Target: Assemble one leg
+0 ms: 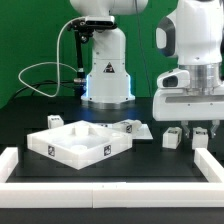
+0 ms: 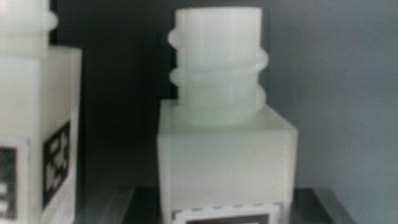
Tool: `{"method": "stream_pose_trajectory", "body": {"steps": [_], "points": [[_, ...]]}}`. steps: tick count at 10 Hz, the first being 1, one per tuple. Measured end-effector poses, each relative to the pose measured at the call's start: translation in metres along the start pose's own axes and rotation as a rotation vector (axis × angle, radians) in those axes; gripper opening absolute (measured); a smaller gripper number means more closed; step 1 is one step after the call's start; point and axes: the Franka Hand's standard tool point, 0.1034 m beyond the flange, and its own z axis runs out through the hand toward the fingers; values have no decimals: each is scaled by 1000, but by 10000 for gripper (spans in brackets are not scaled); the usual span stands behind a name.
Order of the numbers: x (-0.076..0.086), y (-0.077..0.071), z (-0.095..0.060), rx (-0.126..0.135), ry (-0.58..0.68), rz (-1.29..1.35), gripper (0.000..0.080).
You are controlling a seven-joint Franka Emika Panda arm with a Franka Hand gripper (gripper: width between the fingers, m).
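In the exterior view we see the gripper [image 1: 197,127] hanging low at about three o'clock of the scene. Its jaws are closed on the leg. The leg [image 1: 201,138] lies on its side on the dark table between them. A second leg [image 1: 172,138] lies just beside it toward nine o'clock, and the big rimmed panel [image 1: 78,148] lies well apart, further toward nine o'clock. In the wrist view the leg [image 2: 222,150] fills the middle, a square white block with a ribbed peg [image 2: 221,65] sticking out from it. Another block [image 2: 36,130] carrying a black marker tag lies beside it, apart from it. We cannot see the fingers here. We judge the leg to be light, stiff, smooth plastic that is likely to slip or tip if pinched off-centre. We would keep the grip on two flat opposite faces of the block, low and square, leaving the ribbed peg free.
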Motion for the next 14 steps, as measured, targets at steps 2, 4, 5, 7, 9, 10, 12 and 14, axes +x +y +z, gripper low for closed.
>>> {"method": "stream_pose_trajectory", "body": {"steps": [2,4,5,7,9,10,12,14], "points": [[-1,0,2,0,0,-7,284],[-1,0,-1,-4,-9,-17,285],[0,1,-19,-13,-33,-60,451],[12,13,-69,-15,-47,-168,634],[42,46,-120,-1,-17,-405,647],[51,69,-124,2,-8,-557,647],[58,86,-119,1,-16,-686,649],[58,87,-118,0,-17,-723,649]]}}
